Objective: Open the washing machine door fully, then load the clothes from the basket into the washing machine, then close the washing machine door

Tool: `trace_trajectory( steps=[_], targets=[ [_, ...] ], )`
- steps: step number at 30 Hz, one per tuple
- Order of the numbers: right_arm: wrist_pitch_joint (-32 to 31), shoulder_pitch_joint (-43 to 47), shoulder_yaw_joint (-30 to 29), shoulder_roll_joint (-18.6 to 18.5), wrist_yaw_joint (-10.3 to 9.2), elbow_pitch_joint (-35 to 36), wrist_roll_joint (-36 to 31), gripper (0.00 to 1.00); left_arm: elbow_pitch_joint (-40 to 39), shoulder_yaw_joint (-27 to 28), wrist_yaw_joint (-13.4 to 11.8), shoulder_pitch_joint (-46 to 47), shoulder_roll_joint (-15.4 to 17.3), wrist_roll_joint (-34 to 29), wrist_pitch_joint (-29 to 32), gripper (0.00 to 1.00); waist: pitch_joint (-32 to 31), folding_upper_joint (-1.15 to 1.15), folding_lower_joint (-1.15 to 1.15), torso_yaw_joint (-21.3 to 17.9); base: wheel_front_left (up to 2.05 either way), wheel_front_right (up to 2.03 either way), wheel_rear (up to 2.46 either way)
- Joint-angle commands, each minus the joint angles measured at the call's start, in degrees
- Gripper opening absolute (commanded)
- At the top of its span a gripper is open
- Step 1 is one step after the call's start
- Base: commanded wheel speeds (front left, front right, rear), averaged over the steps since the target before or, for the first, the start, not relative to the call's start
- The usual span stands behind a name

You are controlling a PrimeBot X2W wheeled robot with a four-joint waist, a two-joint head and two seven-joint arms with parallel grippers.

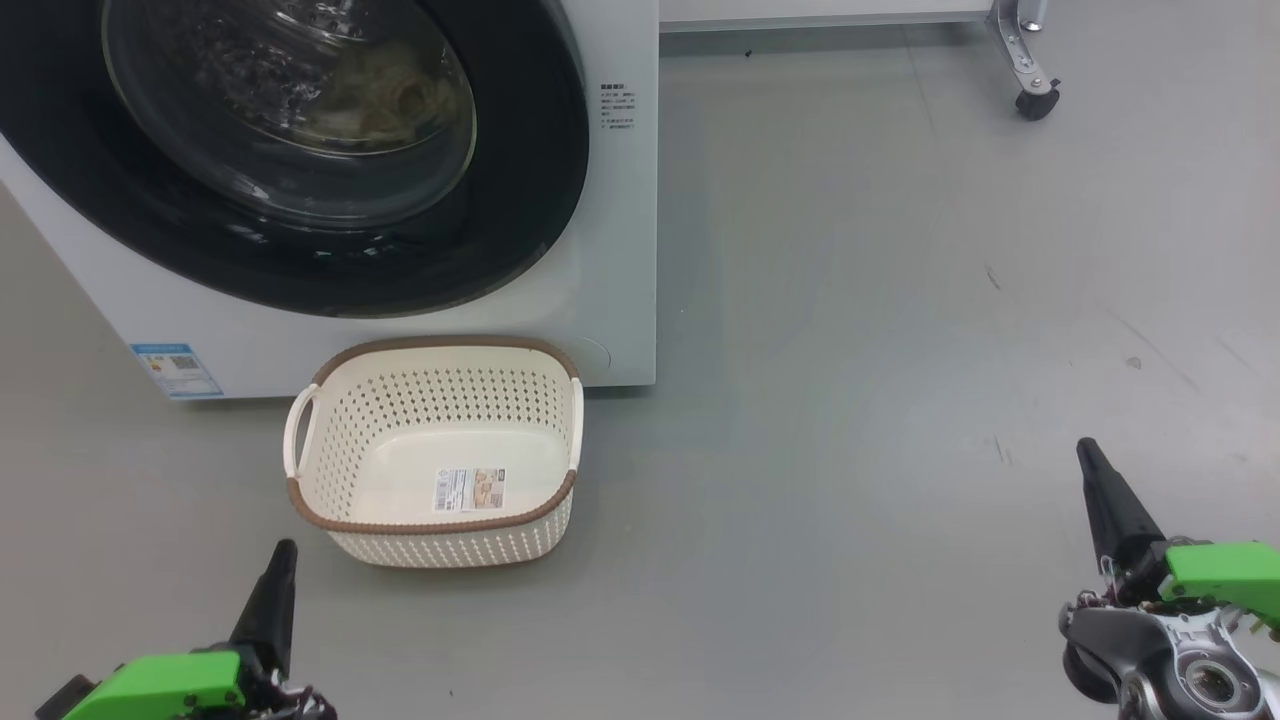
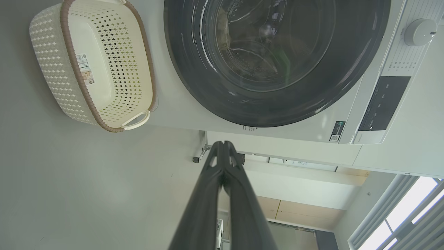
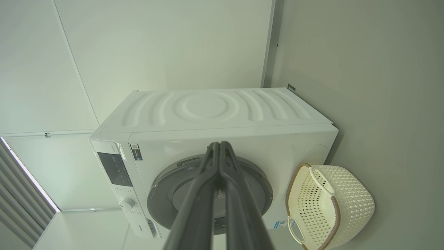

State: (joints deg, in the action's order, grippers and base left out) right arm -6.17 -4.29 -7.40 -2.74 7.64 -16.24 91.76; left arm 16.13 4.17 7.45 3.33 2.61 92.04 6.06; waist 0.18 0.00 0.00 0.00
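Note:
The white washing machine (image 1: 620,250) stands at the upper left, and its black-rimmed door (image 1: 520,200) lies closed against the front. Through the glass I make out pale clothes (image 1: 390,95) in the drum. On the floor in front sits the cream basket (image 1: 450,545), holding nothing but its label. My left gripper (image 1: 283,550) is shut and empty, low and just left of the basket. Far off to the right, my right gripper (image 1: 1085,447) is also shut and empty. The left wrist view shows the basket (image 2: 52,62) and door (image 2: 194,86) beyond the closed left gripper (image 2: 223,144). In the right wrist view the right gripper (image 3: 219,144) points at the door (image 3: 166,184), with the basket (image 3: 350,194) beside it.
A metal leg on a caster wheel (image 1: 1035,100) stands at the far right on the grey floor. The machine's knob (image 2: 419,31) and dark control panel (image 2: 383,104) sit on its upper front. Open floor stretches right of the machine.

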Motion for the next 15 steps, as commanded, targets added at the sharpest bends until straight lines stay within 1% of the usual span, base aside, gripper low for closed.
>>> trace_trajectory(
  steps=[1,15],
  targets=[
    [-0.3,-1.9,0.9,-0.1,-0.15,2.2,0.4,0.0,-2.1,2.1,0.0,2.8,0.5,0.3,0.3,0.0,0.0,0.0,0.0,0.0,0.0,0.0,0.0],
    [-0.3,-1.9,0.9,-0.1,-0.15,2.2,0.4,0.0,-2.1,2.2,0.0,2.8,0.4,0.3,0.3,0.0,0.0,0.0,0.0,0.0,0.0,0.0,0.0]
  ],
)
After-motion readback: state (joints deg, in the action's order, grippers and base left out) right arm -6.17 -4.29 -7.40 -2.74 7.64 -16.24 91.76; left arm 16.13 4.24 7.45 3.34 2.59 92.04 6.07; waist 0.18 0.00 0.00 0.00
